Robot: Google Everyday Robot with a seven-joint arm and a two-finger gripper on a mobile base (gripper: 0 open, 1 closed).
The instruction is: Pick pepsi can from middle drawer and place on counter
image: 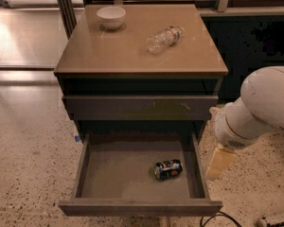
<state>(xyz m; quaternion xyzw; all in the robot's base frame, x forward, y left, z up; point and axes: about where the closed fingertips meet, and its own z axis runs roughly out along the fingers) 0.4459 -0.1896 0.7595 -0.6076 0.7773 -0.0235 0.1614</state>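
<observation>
Nearest: middle drawer (109, 181), pulled well out toward the camera, flat grey floor exposed. On that floor, right of centre: pepsi can (168, 169), lying on its side, clear of the drawer walls.

Just outside the drawer's right wall, to the can's right: tool (219, 163), tan, pointing down, hanging roughly level with the can, the wall between the two. Apart from the can. Wide or narrow: cannot tell.

Above the tool: bulky white arm (255, 108), entering from the right edge and bending down-left into the wrist.

Further back: closed drawer front (139, 107) with small pale scratch marks.

On top: glossy tan bench (123, 53), carrying a clear water bottle (164, 39) on its side, right of centre, and a white bowl (111, 17) near the far left corner.
</observation>
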